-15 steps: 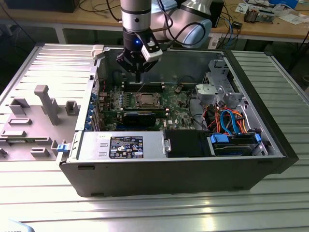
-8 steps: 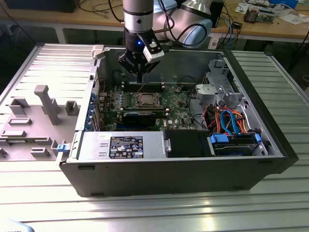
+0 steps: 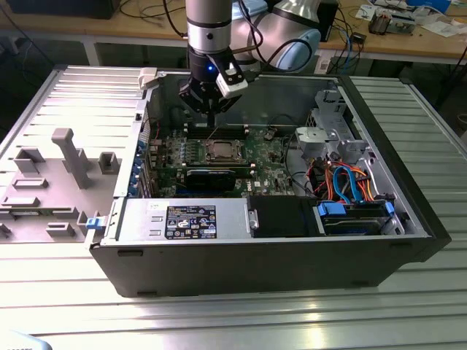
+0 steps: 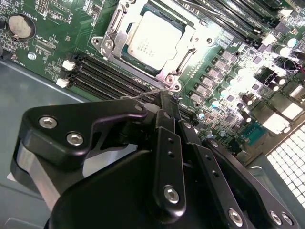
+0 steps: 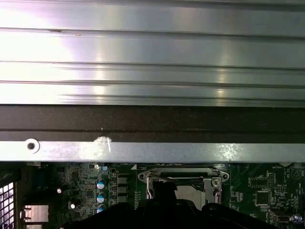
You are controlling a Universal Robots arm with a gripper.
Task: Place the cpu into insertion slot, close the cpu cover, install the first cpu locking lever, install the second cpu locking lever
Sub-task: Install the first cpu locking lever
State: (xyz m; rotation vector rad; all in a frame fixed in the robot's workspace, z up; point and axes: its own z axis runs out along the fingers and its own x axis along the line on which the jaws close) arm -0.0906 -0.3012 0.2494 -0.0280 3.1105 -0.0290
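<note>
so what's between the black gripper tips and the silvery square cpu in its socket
In the second wrist view, the silver metal cover frame's edge and a thin wire lever lie between the black gripper and the silvery square cpu.

I log: cpu [image 4: 153,39] – brushed silvery metal top, matt | cpu cover [image 4: 112,33] – bright bare steel, glossy | board [image 4: 57,45] – green laminate, semi-gloss | gripper [image 4: 169,112] – blk matt plastic/metal w/ shiny screws | case [image 3: 263,262] – dk grey painted metal | table [image 3: 219,321] – ribbed alu, reflective
</note>
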